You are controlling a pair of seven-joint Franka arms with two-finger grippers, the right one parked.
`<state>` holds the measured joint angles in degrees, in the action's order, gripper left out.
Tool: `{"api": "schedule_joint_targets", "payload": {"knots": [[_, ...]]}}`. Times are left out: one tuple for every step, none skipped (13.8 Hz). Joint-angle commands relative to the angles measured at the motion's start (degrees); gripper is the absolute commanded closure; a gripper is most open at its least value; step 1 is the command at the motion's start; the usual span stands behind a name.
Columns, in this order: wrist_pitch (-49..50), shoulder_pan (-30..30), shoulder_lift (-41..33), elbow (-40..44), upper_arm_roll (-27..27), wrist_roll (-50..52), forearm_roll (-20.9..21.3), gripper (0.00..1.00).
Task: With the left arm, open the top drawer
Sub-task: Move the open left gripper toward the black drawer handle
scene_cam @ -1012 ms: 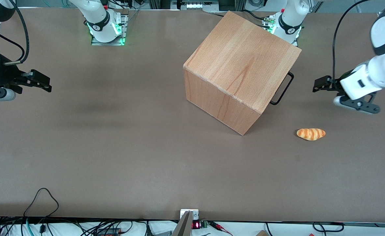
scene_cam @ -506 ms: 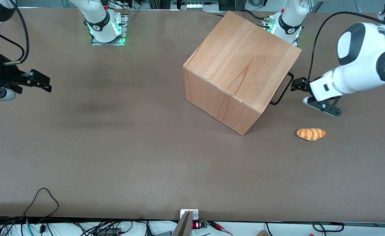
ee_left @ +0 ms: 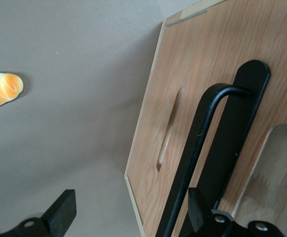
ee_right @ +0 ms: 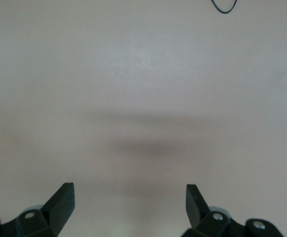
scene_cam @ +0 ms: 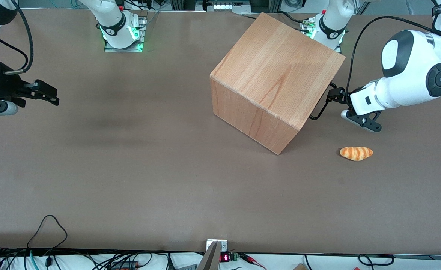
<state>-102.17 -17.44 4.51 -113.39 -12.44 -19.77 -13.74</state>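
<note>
Robot lab, bolted arm bases [scene_cam: 122, 32], cables [scene_cam: 47, 228], brown table [scene_cam: 130, 168]

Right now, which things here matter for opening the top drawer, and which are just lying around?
For the job:
- top drawer, shut
- its black handle
- left arm's gripper, open, at the handle

Lying about:
- bread roll, on the table, nearer the front camera than the gripper

The cabinet [scene_cam: 276, 71] is light beech wood with visible grain and a smooth satin face. The top drawer [ee_left: 217, 74] front is the same wood, carrying a thin black metal handle [ee_left: 197, 148]. The left arm [scene_cam: 411, 71] has glossy white shells; its gripper [ee_left: 128, 215], at the handle, spread wide, looks matt black. The table [scene_cam: 130, 168] is matt brown. The bread roll [scene_cam: 356, 153] looks glossy.
</note>
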Motion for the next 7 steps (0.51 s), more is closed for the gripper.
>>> {"api": "schedule_joint_targets", "payload": {"knots": [[-0.9,-0.5,-0.8,-1.1,0.3,-2.0,-2.3,0.0],[-1.2,-0.5,-0.6,-1.1,0.3,-2.5,-2.7,0.0],[-2.2,-0.5,0.0,-1.3,0.3,-3.3,-2.8,0.0],[-3.3,-0.5,0.5,-1.7,0.3,-4.3,-2.9,0.0],[-4.3,-0.5,1.0,-1.8,0.3,-5.1,-3.0,0.0],[-4.9,-0.6,2.1,-1.7,0.3,-6.0,-3.0,0.0],[-6.1,-0.6,2.7,-1.7,0.3,-6.4,-3.0,0.0]]}}
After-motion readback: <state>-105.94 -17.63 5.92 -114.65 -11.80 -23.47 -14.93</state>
